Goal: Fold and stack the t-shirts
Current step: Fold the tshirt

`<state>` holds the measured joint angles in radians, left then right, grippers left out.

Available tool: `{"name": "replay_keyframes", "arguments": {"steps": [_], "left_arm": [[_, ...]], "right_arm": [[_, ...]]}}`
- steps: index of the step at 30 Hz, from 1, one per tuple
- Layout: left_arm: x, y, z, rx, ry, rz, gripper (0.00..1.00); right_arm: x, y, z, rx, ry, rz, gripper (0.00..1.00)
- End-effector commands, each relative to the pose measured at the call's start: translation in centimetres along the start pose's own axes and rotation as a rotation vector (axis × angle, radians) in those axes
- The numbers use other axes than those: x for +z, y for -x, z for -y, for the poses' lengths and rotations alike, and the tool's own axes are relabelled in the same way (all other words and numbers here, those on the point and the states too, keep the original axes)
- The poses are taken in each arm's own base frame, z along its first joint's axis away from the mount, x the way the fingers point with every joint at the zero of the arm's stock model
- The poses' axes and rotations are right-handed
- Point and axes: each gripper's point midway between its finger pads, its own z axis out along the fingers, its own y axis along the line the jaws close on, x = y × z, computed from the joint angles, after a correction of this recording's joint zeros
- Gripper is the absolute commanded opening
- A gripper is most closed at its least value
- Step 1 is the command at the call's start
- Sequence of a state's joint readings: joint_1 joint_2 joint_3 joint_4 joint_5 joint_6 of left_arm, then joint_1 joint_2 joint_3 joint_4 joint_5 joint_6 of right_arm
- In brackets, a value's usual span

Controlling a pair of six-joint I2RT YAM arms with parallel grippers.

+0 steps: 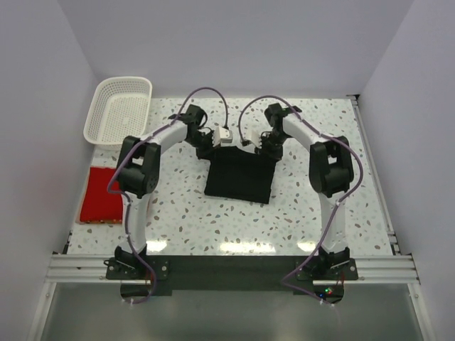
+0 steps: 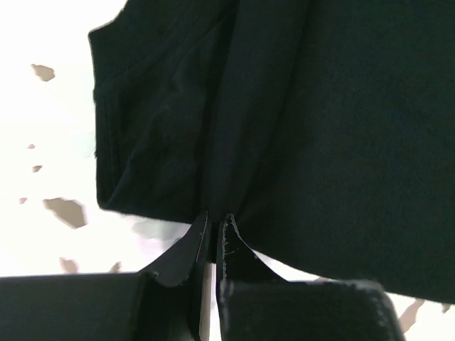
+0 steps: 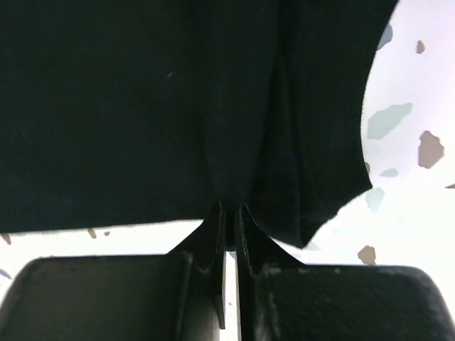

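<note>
The black t-shirt lies partly folded as a rough rectangle in the middle of the table. My left gripper is shut on its far left corner, and the pinched cloth rises from between the fingertips. My right gripper is shut on the far right corner; in the right wrist view the black cloth fans out from the closed tips. The red t-shirt lies folded flat at the table's left edge, away from both grippers.
A white lattice basket stands at the far left corner, beyond the red shirt. The speckled tabletop shows to the right of and in front of the black shirt. A metal rail runs along the near edge by the arm bases.
</note>
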<state>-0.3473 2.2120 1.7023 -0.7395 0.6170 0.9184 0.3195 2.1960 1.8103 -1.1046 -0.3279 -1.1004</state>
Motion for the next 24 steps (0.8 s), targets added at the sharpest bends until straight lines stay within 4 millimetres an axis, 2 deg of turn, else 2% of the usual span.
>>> {"name": "replay_keyframes", "arguments": {"steps": [1, 2, 3, 4, 5, 6, 7, 8, 9, 10, 11, 12, 13, 14, 15, 16, 17, 18, 19, 21, 22, 24], "left_arm": [[-1.2, -0.2, 2.5, -0.081, -0.02, 0.03, 0.0], [-0.7, -1.8, 4.3, -0.109, -0.051, 0.015, 0.0], [-0.9, -2.1, 5.1, -0.109, -0.056, 0.015, 0.0], [-1.9, -1.4, 5.8, -0.097, -0.038, 0.031, 0.0], [-2.2, -1.5, 6.4, -0.096, -0.032, 0.04, 0.0], [-2.0, -2.8, 8.3, -0.124, -0.059, 0.026, 0.0], [-3.0, -2.1, 9.1, -0.116, -0.048, 0.042, 0.0], [-3.2, -1.9, 10.1, -0.119, -0.063, 0.057, 0.0], [-3.1, -3.0, 11.9, -0.143, -0.095, 0.045, 0.0], [-3.8, -2.2, 12.9, -0.123, -0.091, 0.061, 0.0], [-3.8, -2.9, 14.6, -0.134, -0.116, 0.052, 0.0], [-4.0, -2.8, 15.4, -0.125, -0.122, 0.054, 0.01], [-4.7, -1.8, 16.2, -0.085, -0.112, 0.073, 0.11], [-5.1, -1.5, 16.7, -0.072, -0.11, 0.082, 0.15], [-5.5, -1.4, 17.1, -0.06, -0.108, 0.091, 0.18], [-6.4, -0.5, 17.0, -0.027, -0.083, 0.114, 0.29], [-6.9, 0.1, 16.6, -0.008, -0.061, 0.122, 0.34], [-7.5, 0.8, 16.3, 0.026, -0.04, 0.135, 0.4], [-7.8, 1.2, 16.0, 0.046, -0.028, 0.14, 0.44], [-8.3, 2.4, 15.3, 0.086, -0.003, 0.164, 0.49], [-7.9, 3.0, 15.0, 0.109, -0.002, 0.17, 0.5], [-7.5, 4.1, 14.6, 0.138, 0.0, 0.171, 0.51]], "right_arm": [[0.7, -0.5, 0.1, 0.024, -0.029, -0.019, 0.0], [0.9, -0.4, -0.5, 0.022, -0.022, -0.02, 0.0], [0.5, 0.4, -1.5, 0.003, -0.018, -0.01, 0.0], [1.3, -0.1, -3.2, 0.002, 0.011, -0.018, 0.0], [1.4, -0.1, -4.2, -0.006, 0.018, -0.016, 0.0], [0.6, 1.1, -5.3, -0.044, -0.006, 0.005, 0.0], [1.6, 0.1, -7.6, -0.038, 0.038, -0.017, 0.0], [1.6, 0.2, -8.7, -0.049, 0.046, -0.015, 0.0], [1.6, 0.5, -10.1, -0.06, 0.057, -0.013, 0.0], [1.2, 0.5, -11.5, -0.063, 0.063, 0.004, 0.0], [0.9, 0.5, -12.2, -0.063, 0.066, 0.012, 0.01], [0.6, 0.6, -12.8, -0.05, 0.071, 0.021, 0.07], [0.2, 0.6, -13.5, -0.038, 0.088, 0.024, 0.14], [-0.7, 1.1, -13.8, -0.031, 0.087, 0.047, 0.29], [-1.3, 1.3, -14.0, -0.005, 0.093, 0.058, 0.36], [-2.7, 1.9, -14.2, 0.009, 0.104, 0.075, 0.44], [-3.4, 3.0, -14.6, 0.027, 0.137, 0.124, 0.6], [-4.4, 3.0, -14.8, 0.083, 0.156, 0.138, 0.64], [-5.7, 4.3, -13.9, 0.101, 0.146, 0.185, 0.66], [-6.2, 5.3, -13.4, 0.216, 0.202, 0.246, 0.66], [-6.9, 6.3, -12.5, 0.237, 0.195, 0.275, 0.65], [-5.9, 7.1, -11.8, 0.327, 0.25, 0.289, 0.56]]}}
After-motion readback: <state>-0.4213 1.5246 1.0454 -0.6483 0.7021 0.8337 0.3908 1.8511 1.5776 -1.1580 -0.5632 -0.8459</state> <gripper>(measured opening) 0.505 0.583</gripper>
